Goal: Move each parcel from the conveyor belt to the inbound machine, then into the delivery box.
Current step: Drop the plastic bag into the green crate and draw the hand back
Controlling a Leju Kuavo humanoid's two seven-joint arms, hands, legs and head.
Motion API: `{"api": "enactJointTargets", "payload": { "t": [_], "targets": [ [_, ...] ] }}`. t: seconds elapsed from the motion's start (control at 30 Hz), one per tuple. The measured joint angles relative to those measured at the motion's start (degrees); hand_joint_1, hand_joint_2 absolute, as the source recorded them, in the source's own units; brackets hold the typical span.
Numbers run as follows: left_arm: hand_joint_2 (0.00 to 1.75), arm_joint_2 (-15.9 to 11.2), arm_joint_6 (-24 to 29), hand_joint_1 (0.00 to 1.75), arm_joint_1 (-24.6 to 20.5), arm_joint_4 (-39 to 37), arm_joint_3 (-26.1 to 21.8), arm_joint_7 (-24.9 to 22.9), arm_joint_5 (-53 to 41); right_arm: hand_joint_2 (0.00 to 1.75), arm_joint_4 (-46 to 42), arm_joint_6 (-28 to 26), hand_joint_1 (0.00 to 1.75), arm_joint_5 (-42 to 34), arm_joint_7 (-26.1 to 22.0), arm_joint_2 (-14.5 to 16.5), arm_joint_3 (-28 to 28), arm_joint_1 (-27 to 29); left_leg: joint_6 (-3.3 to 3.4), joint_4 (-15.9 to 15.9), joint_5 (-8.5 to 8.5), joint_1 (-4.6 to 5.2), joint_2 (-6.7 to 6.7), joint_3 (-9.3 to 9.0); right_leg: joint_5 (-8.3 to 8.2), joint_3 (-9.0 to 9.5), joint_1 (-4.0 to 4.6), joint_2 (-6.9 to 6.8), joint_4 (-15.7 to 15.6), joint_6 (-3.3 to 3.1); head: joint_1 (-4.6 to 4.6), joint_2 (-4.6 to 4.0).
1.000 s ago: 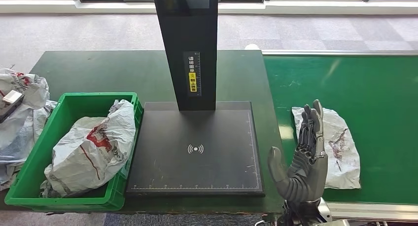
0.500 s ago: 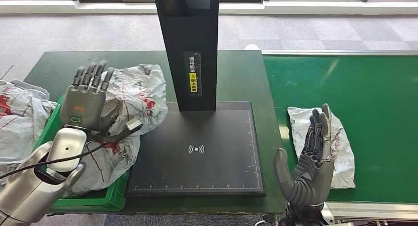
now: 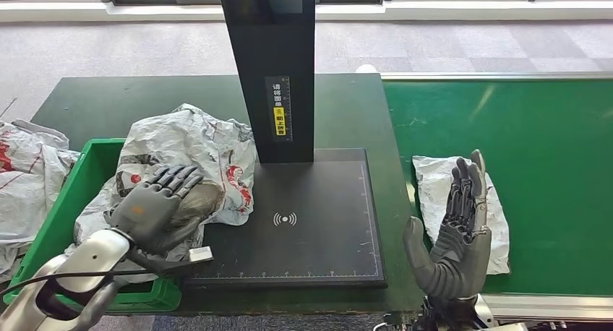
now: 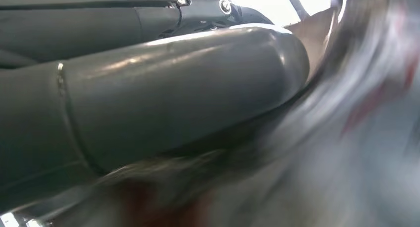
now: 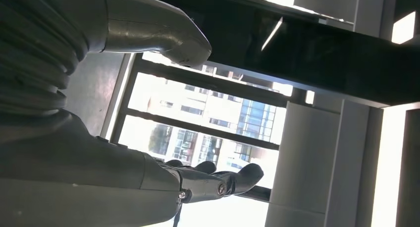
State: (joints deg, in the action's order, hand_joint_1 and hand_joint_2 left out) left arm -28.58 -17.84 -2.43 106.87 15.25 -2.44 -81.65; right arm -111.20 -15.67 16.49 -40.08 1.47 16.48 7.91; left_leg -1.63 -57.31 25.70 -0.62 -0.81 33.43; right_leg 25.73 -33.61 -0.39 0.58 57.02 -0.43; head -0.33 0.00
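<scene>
Nearest the camera, at the front right corner of the black scanner platform (image 3: 289, 215), the right hand (image 3: 455, 233) stands upright with its palm facing left, fingers straight and spread, thumb out, grasping nothing. Just beyond that hand, to the right of the platform, a flat white parcel (image 3: 441, 194) with dark red print lies on the green conveyor belt (image 3: 549, 165), apart from the platform edge.

At the platform's front left corner the left hand (image 3: 155, 208) presses down on a large crumpled white parcel bag (image 3: 188, 154), fingers straight over the plastic; whether it actually grips the bag or merely rests on it cannot be told, and the left wrist view is too blurred to settle it. The bag sits over the right rim of the green delivery box (image 3: 61, 222) and spills onto the platform's left edge. More crumpled white bags (image 3: 29, 172) lie left of the box.

Rising from the platform's far edge, the black scanner column (image 3: 275, 63) carries a small yellow and white label. Behind it the dark green table (image 3: 108, 100) runs back toward a grey floor.
</scene>
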Motion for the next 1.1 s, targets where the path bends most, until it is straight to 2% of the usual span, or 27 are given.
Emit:
{"api": "enactJointTargets", "payload": {
  "t": [0.07, 0.17, 0.23, 0.27, 0.33, 0.43, 0.53, 0.63, 0.7, 0.77, 0.9, 1.1],
  "targets": [
    [0.0, -1.69, -2.88, 0.0, 6.68, 4.71, -5.74, 2.25, 0.56, 1.75, 0.05, 0.61, 0.0, -0.62, 0.02, -0.22, 0.0, -0.52, -0.05, 0.04, 0.05, -0.01, -0.03, -0.07, 0.07, 0.04, 0.0, 0.04, 0.03, -0.04, -0.01, 0.0],
    [0.0, -3.64, -6.06, 0.0, 19.17, 13.16, -15.05, 2.71, 3.72, 1.75, 0.25, 1.28, 0.0, -1.07, 0.01, -0.45, 0.0, -1.47, -0.12, 0.02, 0.16, -0.08, -0.06, -0.2, 0.17, -0.07, 0.07, 0.11, 0.01, -0.09, -0.03, 0.0],
    [0.0, -5.18, -6.8, 0.0, 22.66, 16.5, -23.13, 3.0, 7.64, 1.75, 0.33, 1.31, 0.0, -0.84, 0.01, -0.52, 0.0, -1.75, -0.07, -0.02, 0.13, -0.12, 0.31, -0.16, 0.32, -0.13, 0.13, -0.25, -0.05, -0.02, -0.03, 0.0],
    [0.0, -6.22, -6.55, 0.0, 21.5, 16.69, -27.05, 3.1, 8.54, 1.75, 0.35, 1.27, 0.0, -0.55, 0.0, -0.54, 0.0, -1.86, -0.04, -0.01, 0.08, -0.12, 0.67, -0.12, 0.41, -0.15, 0.14, -0.63, -0.07, -0.01, -0.04, 0.0],
    [0.0, -8.65, -4.93, 0.0, 14.46, 12.66, -32.1, 2.68, 7.41, 1.75, 0.37, 1.35, 0.0, 0.15, 0.0, -0.55, 0.0, -2.07, -0.05, 0.04, -0.1, -0.17, 1.52, -0.07, 0.57, -0.05, 0.19, -1.52, -0.06, -0.07, -0.04, 0.0],
    [0.0, -12.48, -2.84, 0.0, 4.21, 4.2, -34.28, 1.74, 5.75, 1.75, 0.37, 1.85, 0.0, 0.84, -0.01, -0.54, 0.0, -2.26, -0.32, 0.09, -0.28, -0.32, 1.9, -0.03, 0.43, 0.2, 0.35, -1.87, 0.04, -0.35, -0.03, 0.0],
    [0.0, -16.65, -5.13, 0.0, 0.02, 0.33, -37.01, 1.75, 9.33, 1.75, 0.39, 2.57, 0.0, 0.96, 0.01, -0.53, 0.0, -2.26, -0.47, 0.05, -0.38, -0.43, 1.24, 0.03, 0.05, 0.16, 0.51, -1.2, 0.12, -0.54, -0.04, 0.0],
    [0.0, -22.15, -8.98, 0.0, -3.75, -2.07, -42.5, 2.34, 15.2, 1.75, 0.5, 3.01, 0.0, 0.95, 0.01, -0.53, 0.0, -2.29, -0.51, -0.02, -0.39, -0.56, 0.78, 0.15, -0.15, -0.12, 0.6, -0.73, 0.07, -0.6, -0.02, 0.0],
    [0.0, -24.56, -9.83, 0.0, -5.44, -3.23, -45.73, 2.94, 17.55, 1.75, 0.59, 2.93, 0.0, 0.91, 0.01, -0.54, 0.0, -2.28, -0.5, -0.02, -0.35, -0.48, 0.75, 0.12, -0.09, -0.15, 0.56, -0.66, 0.06, -0.54, -0.02, 0.0],
    [0.0, -25.36, -8.93, 0.0, -5.68, -3.67, -47.57, 2.98, 17.67, 1.75, 0.62, 2.7, 0.0, 0.81, 0.01, -0.55, 0.0, -2.26, -0.48, 0.0, -0.32, -0.44, 0.78, 0.09, 0.01, -0.14, 0.5, -0.68, 0.04, -0.48, -0.02, 0.0],
    [0.0, -24.7, -6.56, 0.0, -5.63, -4.27, -47.76, 1.86, 16.4, 1.75, 0.65, 2.46, 0.0, 0.73, -0.01, -0.55, 0.0, -2.27, -0.47, 0.01, -0.32, -0.51, 0.82, 0.12, 0.07, -0.09, 0.51, -0.75, -0.01, -0.5, -0.03, 0.0],
    [0.0, -24.14, -5.43, 0.0, -8.97, -6.57, -44.52, 1.58, 16.81, 1.75, 0.65, 2.48, 0.0, 0.86, -0.01, -0.55, 0.0, -2.28, -0.47, -0.01, -0.33, -0.5, 0.82, 0.09, 0.04, -0.1, 0.49, -0.75, -0.02, -0.49, -0.02, 0.0]
  ]
}}
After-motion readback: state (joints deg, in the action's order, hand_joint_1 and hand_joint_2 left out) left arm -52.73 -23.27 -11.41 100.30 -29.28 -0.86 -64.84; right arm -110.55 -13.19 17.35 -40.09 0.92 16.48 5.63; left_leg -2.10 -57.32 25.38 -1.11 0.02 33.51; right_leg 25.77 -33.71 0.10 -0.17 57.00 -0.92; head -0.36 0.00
